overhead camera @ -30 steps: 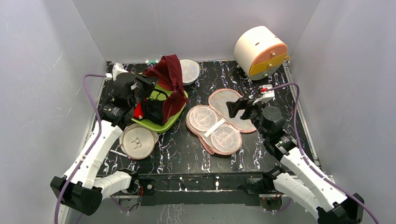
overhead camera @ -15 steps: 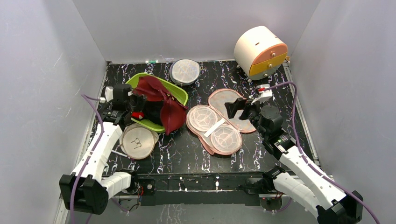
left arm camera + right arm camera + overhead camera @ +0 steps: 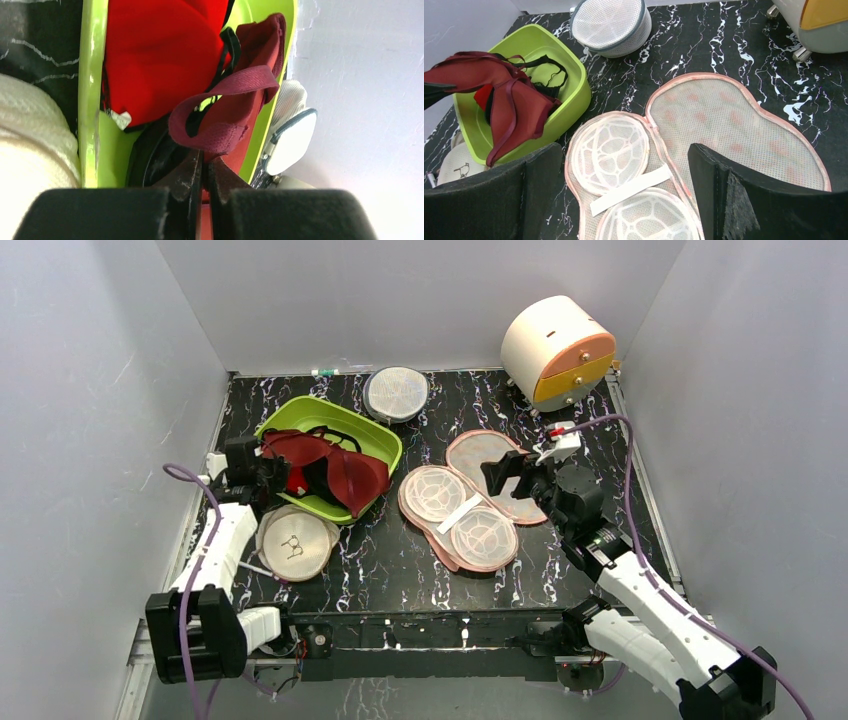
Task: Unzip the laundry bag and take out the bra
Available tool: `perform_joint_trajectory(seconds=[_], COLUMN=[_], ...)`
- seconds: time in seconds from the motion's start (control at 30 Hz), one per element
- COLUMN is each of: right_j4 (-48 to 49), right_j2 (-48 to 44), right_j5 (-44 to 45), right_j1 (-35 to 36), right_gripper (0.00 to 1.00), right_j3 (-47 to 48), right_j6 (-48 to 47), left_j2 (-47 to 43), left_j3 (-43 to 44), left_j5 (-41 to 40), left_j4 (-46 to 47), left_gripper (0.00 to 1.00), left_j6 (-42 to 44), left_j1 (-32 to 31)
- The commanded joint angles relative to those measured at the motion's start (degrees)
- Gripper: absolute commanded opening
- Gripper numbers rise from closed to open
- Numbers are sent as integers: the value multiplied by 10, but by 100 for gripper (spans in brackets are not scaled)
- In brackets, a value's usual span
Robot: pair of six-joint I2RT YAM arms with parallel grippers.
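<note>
A black tabletop (image 3: 400, 560) veined with white like marble carries everything. At its middle the laundry bag (image 3: 470, 505) lies unzipped and spread flat, a padded peanut outline edged in peach: one half shows two round white mesh domes crossed by a flat white band, the other a pale lining with faint orange blotches. Left of it sits a glossy lime-green plastic tub (image 3: 330, 415), and at the far right corner a smooth cream drum (image 3: 555, 340) with orange and yellow fronts. The bra (image 3: 345, 475), dark maroon with smooth moulded cups, is out of the pouch and draped across the tub's near rim, above a bright red garment (image 3: 160, 55). A round grey mesh disc (image 3: 396, 392) stands behind the tub; a round cream disc (image 3: 295, 543) lies in front of it. The left gripper (image 3: 201, 172) has its jaws pressed together, pinching a woven maroon strap of the bra, while the right gripper (image 3: 624, 200) hangs over the pouch, jaws spread wide
</note>
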Motion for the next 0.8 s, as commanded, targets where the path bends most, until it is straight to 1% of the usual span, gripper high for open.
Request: perform_joint_trajectory(seconds=[0.0,0.13,0.27,0.47,0.63,0.7,0.73,0.77], right_j4=[20,22,28,30,33,36,36,36], right_j2=[8,17,29,45,54,59,61,65], right_j5=[-5,-13,-21,-32,-39,-42,-43,-44], right_j1=[-2,-1,-2,-1,-1,-1,-2,-1], right_gripper=[98,98,98,98,98,98,98,98], right_j3=[31,32,33,39,41,41,41,42], right_j6=[2,7,15,22,31,33,34,35], left_j2=[23,59,78,147,139,143,147,149], left_j3=[-6,15,10,34,20,30,41,52], left_j5=[40,81,89,165,147,151,151,151], left_j4=[78,74,98,100,112,110,93,77], left_gripper=[0,0,0,0,0,0,3,8], left_j6=[34,62,91,136,160,180,189,201], left_j1=[32,57,66,71,72,71,73,72])
